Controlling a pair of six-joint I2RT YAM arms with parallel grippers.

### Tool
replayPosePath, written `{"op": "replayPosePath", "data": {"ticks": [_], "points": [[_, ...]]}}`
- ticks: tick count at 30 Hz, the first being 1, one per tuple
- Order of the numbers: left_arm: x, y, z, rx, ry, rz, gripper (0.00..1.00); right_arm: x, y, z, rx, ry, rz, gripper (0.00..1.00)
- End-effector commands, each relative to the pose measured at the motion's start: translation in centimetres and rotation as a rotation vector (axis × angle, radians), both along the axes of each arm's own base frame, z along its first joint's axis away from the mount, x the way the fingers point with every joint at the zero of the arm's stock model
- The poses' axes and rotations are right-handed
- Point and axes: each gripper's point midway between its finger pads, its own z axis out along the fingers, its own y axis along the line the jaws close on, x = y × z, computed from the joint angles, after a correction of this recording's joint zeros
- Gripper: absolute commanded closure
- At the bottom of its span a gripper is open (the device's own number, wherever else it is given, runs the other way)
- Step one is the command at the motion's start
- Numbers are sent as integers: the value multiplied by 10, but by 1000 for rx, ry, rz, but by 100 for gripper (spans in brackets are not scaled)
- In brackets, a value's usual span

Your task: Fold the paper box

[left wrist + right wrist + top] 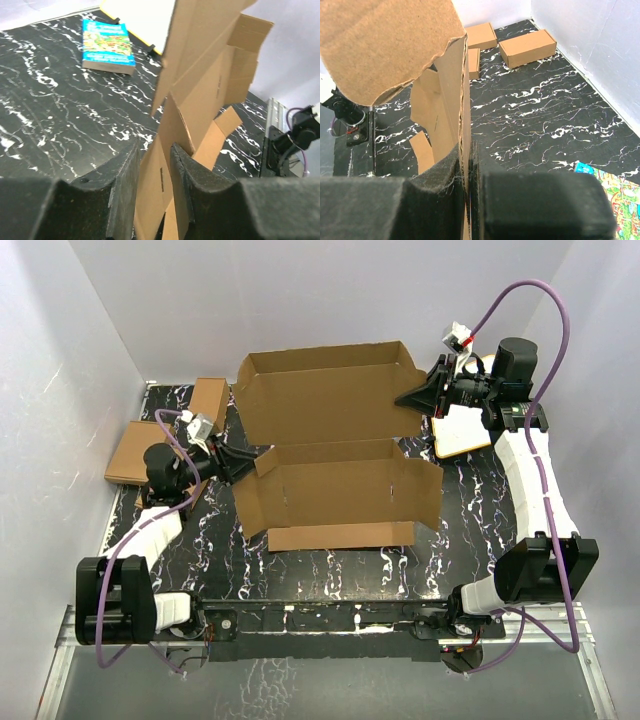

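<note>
The plain brown corrugated cardboard paper box (340, 495), a die-cut sheet with flaps and slots, lies partly folded at the centre of the top view. Its far half has walls raised, and its near half is spread towards the bottom of the frame. No printing can be read on it.

The left gripper (250, 460) meets the sheet's left edge at mid-frame. In the left wrist view its black fingers (122, 190) stand apart on either side of an upright flap, loosely straddling it rather than pinching it. The left arm rises from its base at lower left and bends right towards the box.

The right gripper (408, 398) is at the sheet's upper right corner. In the right wrist view its fingers (440, 185) are clenched tight on the thin edge of a raised cardboard panel. The right arm runs up the right side of the top view, with its wrist turned left.

A blue book with a colourful cover (107, 44) lies at the upper left of the left wrist view, its lettering too small to read. A white, yellow-edged flat sheet (140, 22) lies just beyond it.

Smaller brown ready-folded cardboard boxes (135, 452) sit at the left of the top view. Everything rests on the black, white-veined table (480, 510).
</note>
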Motion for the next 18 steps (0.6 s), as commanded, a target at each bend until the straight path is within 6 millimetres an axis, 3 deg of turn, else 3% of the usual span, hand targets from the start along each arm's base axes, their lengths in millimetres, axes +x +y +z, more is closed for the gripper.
{"op": "replayPosePath", "data": {"ticks": [1, 4, 9, 14, 18], "points": [[-18, -18, 12, 2, -105, -131, 70, -14, 3, 32, 3, -121, 43, 92], [-19, -27, 12, 2, -110, -161, 68, -15, 3, 33, 9, -120, 53, 92], [-19, -36, 13, -5, -161, -168, 54, -17, 5, 32, 19, -112, 69, 92], [-12, -41, 12, -43, -183, -148, 54, -22, 7, 32, 37, -95, 104, 92], [-10, -42, 25, -96, -239, -139, 55, -25, 8, 30, 44, -89, 118, 92]]}}
